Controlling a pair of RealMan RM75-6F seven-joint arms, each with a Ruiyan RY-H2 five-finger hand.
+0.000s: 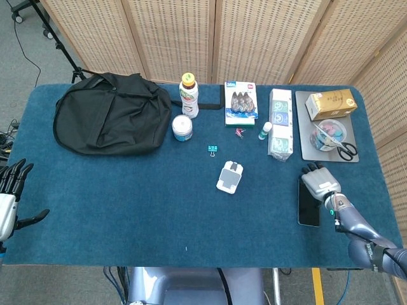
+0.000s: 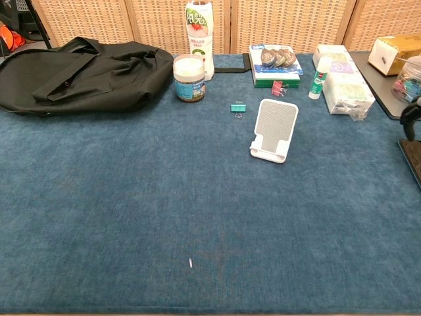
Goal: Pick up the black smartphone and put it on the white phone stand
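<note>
The black smartphone (image 1: 307, 206) lies flat on the blue mat near the right front of the table; only its corner (image 2: 414, 158) shows at the chest view's right edge. My right hand (image 1: 320, 183) hovers at the phone's far right corner, fingers pointing away from me and holding nothing; in the chest view it is a dark shape (image 2: 412, 113) at the frame edge. Whether it touches the phone is unclear. The white phone stand (image 1: 230, 176) (image 2: 273, 130) stands upright mid-table, well left of the phone. My left hand (image 1: 9, 190) hangs off the table's left edge, fingers spread.
A black bag (image 1: 108, 121) fills the back left. A bottle (image 1: 189, 95), a jar (image 1: 182, 128), a teal binder clip (image 1: 212, 149), a boxed set (image 1: 241, 101), a glue stick (image 1: 264, 131) and tissue packs (image 1: 280, 124) line the back. A grey tray (image 1: 306, 143) holds a box, tub and scissors.
</note>
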